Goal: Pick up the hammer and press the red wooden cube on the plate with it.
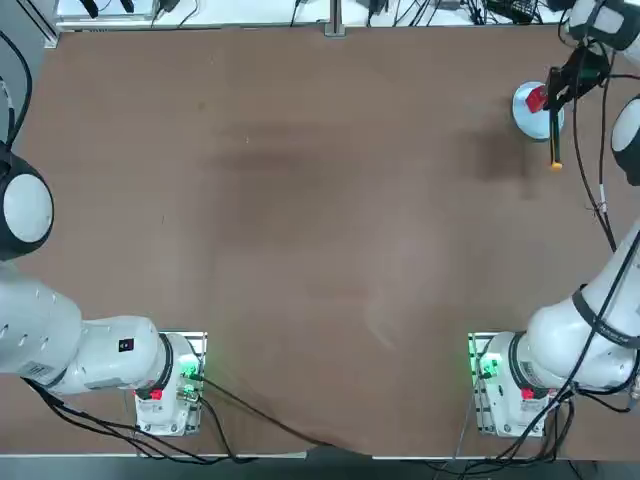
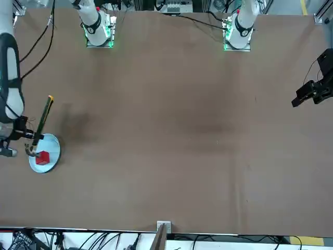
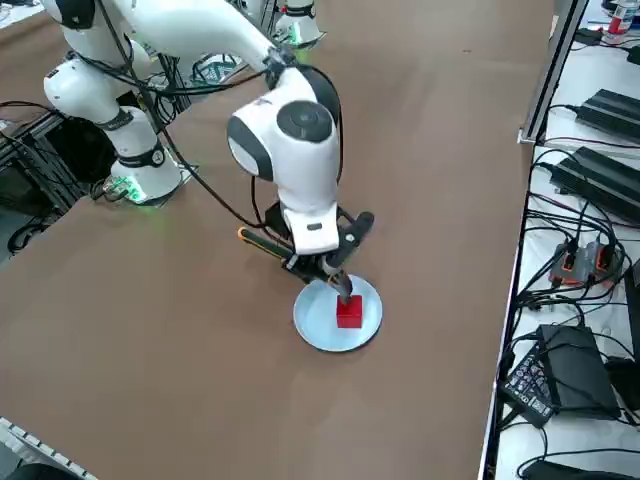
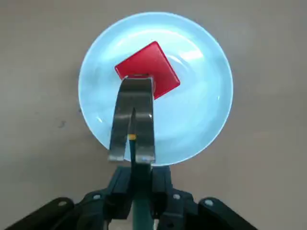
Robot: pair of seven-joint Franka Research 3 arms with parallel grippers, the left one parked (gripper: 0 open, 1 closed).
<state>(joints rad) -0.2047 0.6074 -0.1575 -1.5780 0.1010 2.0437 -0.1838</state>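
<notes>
Red against pale blue-white: the red wooden cube is sitting on the plate, in the upper right of the top view and at the left of the front view. Above it, the right gripper is holding the hammer, its fingers closing on the dark green handle. The metal head is overhanging one corner of the cube.

The step in hand is apparently the press. For good practice, the arm should be centring the head over the cube's upper face before bearing down; a load falling on the corner could be tipping the block or sliding it across the smooth dish. Descent should be running slow and straight, with the grip staying firm, since resistance at the head may be rotating the slender handle.

Hidden parts: the head is covering a corner of the cube in the wrist view, and no view is settling whether metal and wood are touching. The fingers are masking the gripped stretch of handle. In the top view the gripper's dark body is concealing the head, and the arm is running out of frame at the right edge.
</notes>
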